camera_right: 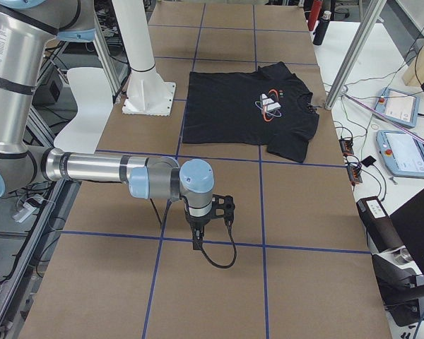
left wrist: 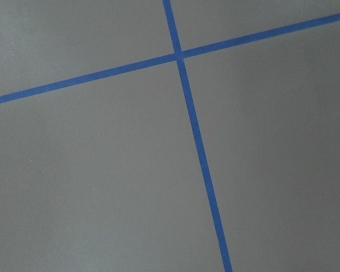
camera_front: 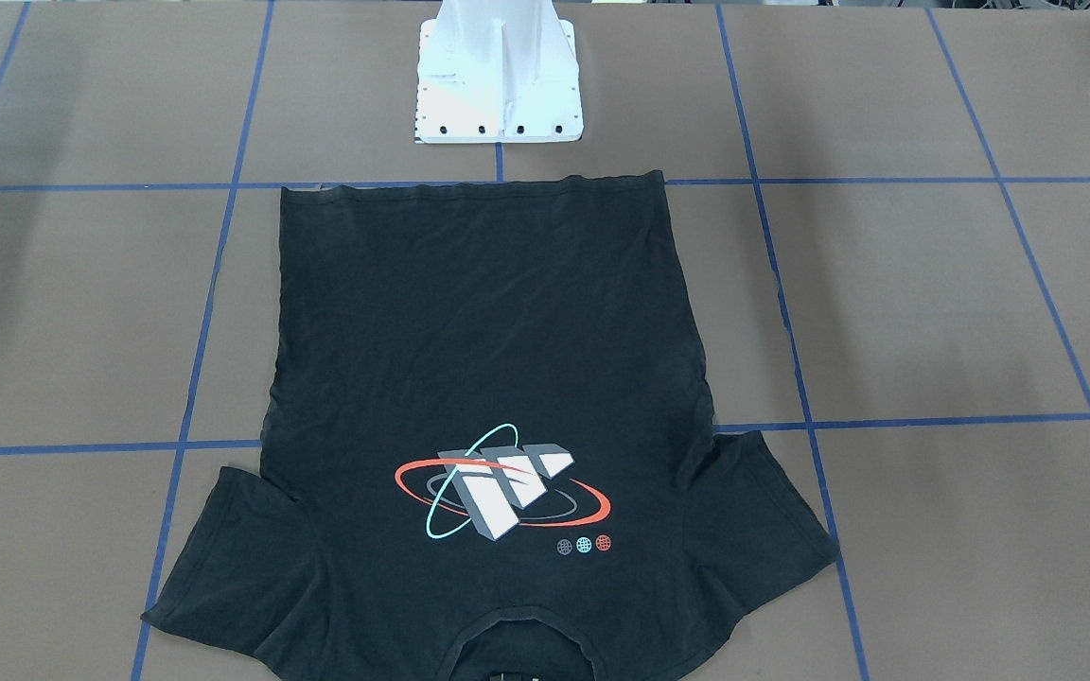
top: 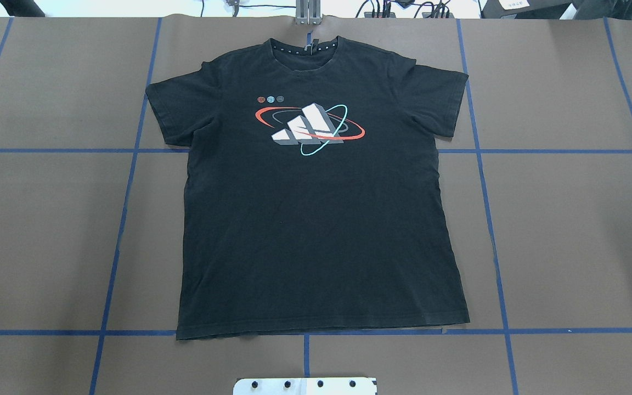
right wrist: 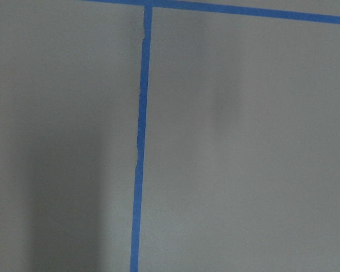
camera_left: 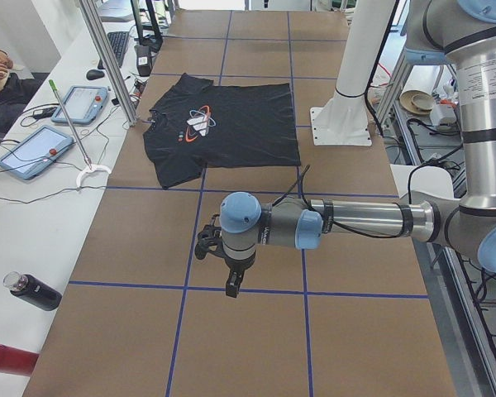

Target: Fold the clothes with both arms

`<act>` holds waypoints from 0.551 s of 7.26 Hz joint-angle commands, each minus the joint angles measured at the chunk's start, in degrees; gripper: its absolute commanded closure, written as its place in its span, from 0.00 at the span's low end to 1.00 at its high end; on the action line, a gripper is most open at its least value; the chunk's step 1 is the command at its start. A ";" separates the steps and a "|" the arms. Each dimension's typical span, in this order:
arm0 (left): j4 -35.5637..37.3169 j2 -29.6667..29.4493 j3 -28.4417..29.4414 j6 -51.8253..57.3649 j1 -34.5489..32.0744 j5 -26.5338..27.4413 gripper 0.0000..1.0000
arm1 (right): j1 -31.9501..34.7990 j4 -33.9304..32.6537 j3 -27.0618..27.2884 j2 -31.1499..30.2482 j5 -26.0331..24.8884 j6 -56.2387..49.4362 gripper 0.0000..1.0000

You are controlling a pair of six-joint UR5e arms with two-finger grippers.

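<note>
T-shirt (camera_front: 469, 359) cut at the collar by the front view's bottom edge; left gripper (camera_left: 231, 285), right gripper (camera_right: 196, 240): jaws unreadable.

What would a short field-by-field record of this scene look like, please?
garment: black T-shirt, spread flat, front up, not yet folded
graphic: grey-white blocks ringed in red and cyan, on the chest
orientation: collar away from the robot, hem near the white pedestal base
left gripper: above the brown table, apart from the shirt; open or shut, cannot tell
right gripper: same, at the opposite end
</note>
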 commanded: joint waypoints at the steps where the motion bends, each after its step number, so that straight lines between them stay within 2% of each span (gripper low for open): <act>1: -1.22 -0.09 -0.40 0.52 0.09 0.07 0.00 | 0.00 0.00 0.00 0.10 0.00 0.11 0.00; 4: -3.33 -0.17 -0.92 0.88 0.09 0.07 0.00 | 0.00 0.17 0.61 0.62 0.18 0.02 0.00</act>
